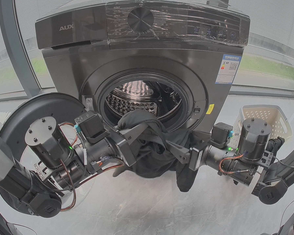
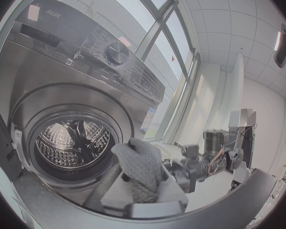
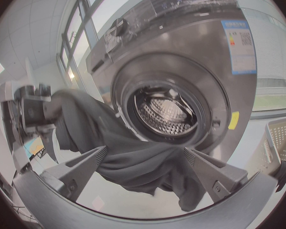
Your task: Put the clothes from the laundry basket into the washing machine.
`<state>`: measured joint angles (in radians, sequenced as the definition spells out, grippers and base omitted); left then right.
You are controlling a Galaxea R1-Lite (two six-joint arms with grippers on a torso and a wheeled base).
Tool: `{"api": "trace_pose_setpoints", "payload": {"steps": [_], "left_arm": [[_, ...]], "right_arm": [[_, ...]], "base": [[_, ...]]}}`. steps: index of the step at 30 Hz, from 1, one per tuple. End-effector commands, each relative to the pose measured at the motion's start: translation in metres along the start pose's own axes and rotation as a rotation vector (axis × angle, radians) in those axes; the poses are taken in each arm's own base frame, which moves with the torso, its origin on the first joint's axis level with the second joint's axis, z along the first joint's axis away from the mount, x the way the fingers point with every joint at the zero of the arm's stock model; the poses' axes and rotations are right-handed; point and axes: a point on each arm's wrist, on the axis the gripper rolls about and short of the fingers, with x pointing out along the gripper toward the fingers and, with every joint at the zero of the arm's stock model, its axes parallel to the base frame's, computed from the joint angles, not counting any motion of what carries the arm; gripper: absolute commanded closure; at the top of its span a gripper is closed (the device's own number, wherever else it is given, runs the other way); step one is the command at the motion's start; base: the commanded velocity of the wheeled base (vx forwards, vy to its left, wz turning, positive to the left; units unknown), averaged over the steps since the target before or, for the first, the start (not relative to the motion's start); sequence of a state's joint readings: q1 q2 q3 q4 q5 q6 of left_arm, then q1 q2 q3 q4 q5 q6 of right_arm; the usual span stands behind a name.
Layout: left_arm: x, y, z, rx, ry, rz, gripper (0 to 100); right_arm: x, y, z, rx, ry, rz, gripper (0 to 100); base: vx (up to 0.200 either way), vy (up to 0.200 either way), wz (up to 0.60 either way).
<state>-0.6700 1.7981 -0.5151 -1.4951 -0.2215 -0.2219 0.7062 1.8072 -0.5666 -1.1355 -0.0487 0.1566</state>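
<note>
The dark grey front-loading washing machine stood straight before me, its round door swung fully open on my left and the perforated steel drum bare inside as far as I could see. The dark, limp cloth garment hung outside the machine, just in front of the lower lip of the opening, slung between my two arms with one long end drooping toward the pale marbled floor. The white perforated plastic laundry basket sat on the floor to my right, beside the machine.

My left claw was clamped on a bunched fold of the garment. My right claw had its fingers well apart, the cloth lying across the gap rather than pinched.

I judged the step to be feeding the garment through the opening. To do it well, the left grip had to carry the load, since the right side gave only loose support. Both arms needed to rise above the lip before going forward, so the drooping end would not snag on the rim or trail outside. Letting go made sense only once the bulk sat deep in the drum
</note>
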Motion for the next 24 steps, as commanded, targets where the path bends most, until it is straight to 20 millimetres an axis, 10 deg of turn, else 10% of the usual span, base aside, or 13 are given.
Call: {"api": "trace_pose_setpoints", "payload": {"steps": [1,24], "left_arm": [[0.006,0.000,0.002,0.001,-0.020,0.007,100],[0.014,0.007,-0.003,0.002,-0.030,0.094,100]], "right_arm": [[-0.008,-0.008,-0.022,-0.020,0.108,-0.029,0],[-0.021,0.003,-0.049,-0.058,0.220,0.025,0]], "base": [[0.000,0.000,0.00],[0.000,0.000,0.00]]}}
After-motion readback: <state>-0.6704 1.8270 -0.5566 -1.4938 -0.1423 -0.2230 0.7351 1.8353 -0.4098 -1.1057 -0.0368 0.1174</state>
